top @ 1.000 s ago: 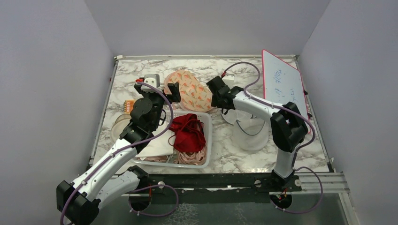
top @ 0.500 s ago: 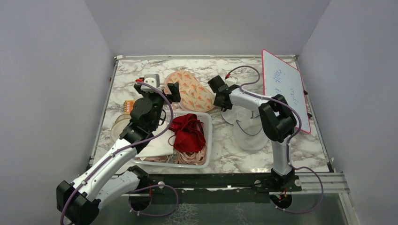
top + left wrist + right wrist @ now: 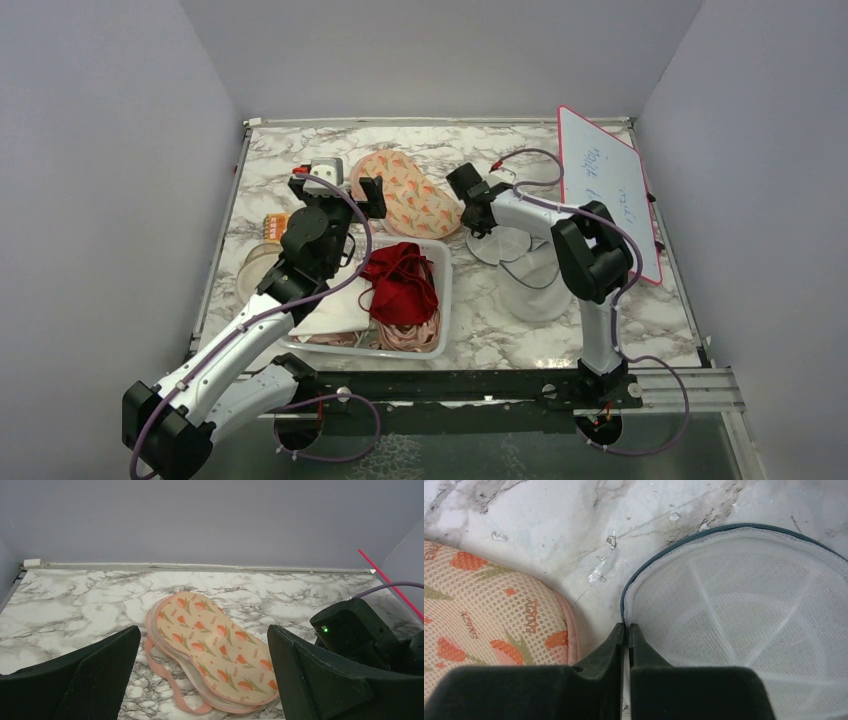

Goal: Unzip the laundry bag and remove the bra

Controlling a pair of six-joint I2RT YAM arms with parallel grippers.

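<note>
The laundry bag [image 3: 535, 285] is a white mesh cylinder right of centre, with its round flap [image 3: 744, 605] lying flat on the marble, rimmed in grey-blue piping. My right gripper [image 3: 627, 626] is shut on that piping at the flap's left edge; in the top view it [image 3: 480, 228] points down at the bag's far-left side. The dark red bra [image 3: 400, 280] lies outside the bag in a white basket [image 3: 445, 300], on other garments. My left gripper [image 3: 202, 640] hangs open above the marble, nothing between its fingers, facing a peach tulip-print pouch [image 3: 215, 655].
The tulip-print pouch [image 3: 405, 195] lies between the two grippers, close to the right fingers. A red-framed whiteboard [image 3: 605, 190] leans at the right wall. An orange item [image 3: 272, 225] and a clear round container [image 3: 255, 268] sit at the left edge.
My right gripper's jaws have closed on the bag's piped rim, and it has dropped slightly toward the bag. The left arm has barely moved.
</note>
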